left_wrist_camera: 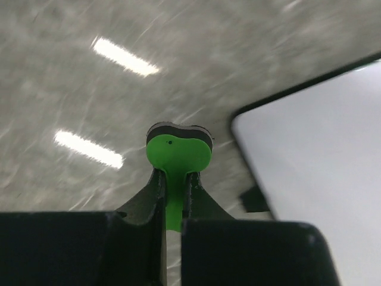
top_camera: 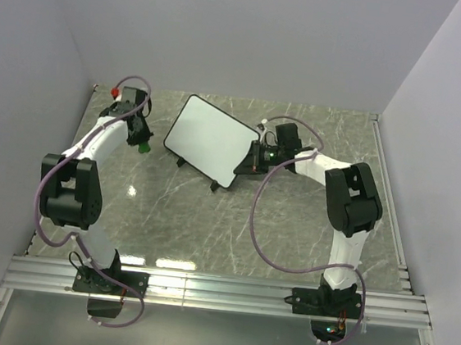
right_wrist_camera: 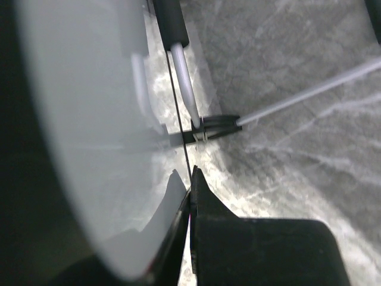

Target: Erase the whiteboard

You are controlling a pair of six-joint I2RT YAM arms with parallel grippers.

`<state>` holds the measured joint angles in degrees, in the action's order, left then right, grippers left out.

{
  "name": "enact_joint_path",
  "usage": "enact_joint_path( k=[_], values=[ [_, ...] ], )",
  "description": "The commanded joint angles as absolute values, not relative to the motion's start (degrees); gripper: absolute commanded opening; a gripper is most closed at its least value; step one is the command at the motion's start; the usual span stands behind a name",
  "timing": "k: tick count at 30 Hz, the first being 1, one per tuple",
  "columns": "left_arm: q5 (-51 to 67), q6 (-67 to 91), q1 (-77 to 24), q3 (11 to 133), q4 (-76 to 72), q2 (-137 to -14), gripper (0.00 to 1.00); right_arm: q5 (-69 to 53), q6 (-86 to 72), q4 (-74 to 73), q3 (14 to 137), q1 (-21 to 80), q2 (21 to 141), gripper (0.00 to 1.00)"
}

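- top external view, starting at the left: the left fingers point(top_camera: 140, 137) are closed tight on the green eraser point(top_camera: 143, 148). they hover over the back-left of the bench point(top_camera: 290, 236), near the whiteboard's left edge but apart from it.
- in the left wrist view, the left fingers point(left_wrist_camera: 159, 185) pinch the narrow stem of the green eraser point(left_wrist_camera: 178, 149). its dark felt layer is on the far side, and the whiteboard point(left_wrist_camera: 321, 155) shows a rounded corner off to the right.
- the whiteboard point(top_camera: 211, 140) sits mid-bench, tilted, with its white face toward the overhead camera and little black feet under its near edge. we can't make out any marks on it from here.
- the right fingers point(top_camera: 256, 155) are clamped on the board's right edge. the right wrist view shows the right fingers point(right_wrist_camera: 200, 198) shut on the thin frame.
- we judge the step in hand to be carrying the eraser away from the face, with the wiping done. to wipe well, we'd lay the felt flat, press lightly, and sweep in overlapping strokes toward the held edge, so the right grip braces each push.
- we'd hold the right arm steady during the wiping, since hard pressure could twist the board in that thin pinch.
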<state>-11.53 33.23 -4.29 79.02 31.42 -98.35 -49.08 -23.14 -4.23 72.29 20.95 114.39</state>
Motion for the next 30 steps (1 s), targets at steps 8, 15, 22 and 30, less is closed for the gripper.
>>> enact_joint_path(
  k=[8,15,22,30],
  values=[
    [-11.5,36.7,-3.4,67.2,32.6,-93.7,0.32,-41.7,-26.6,-21.5,65.6,19.2,112.5,0.0],
    [-11.1,37.3,-3.4,63.9,31.7,-95.8,0.59,-39.9,-26.2,-22.8,66.0,18.7,111.2,0.48],
    [-10.5,37.6,-3.4,64.5,32.0,-95.0,0.75,-33.1,-25.0,-28.9,68.5,13.0,105.5,0.65],
    [-10.6,37.5,-3.5,69.6,34.4,-93.8,0.75,-29.6,-26.0,-31.6,70.3,8.4,92.4,0.67]
  ],
)
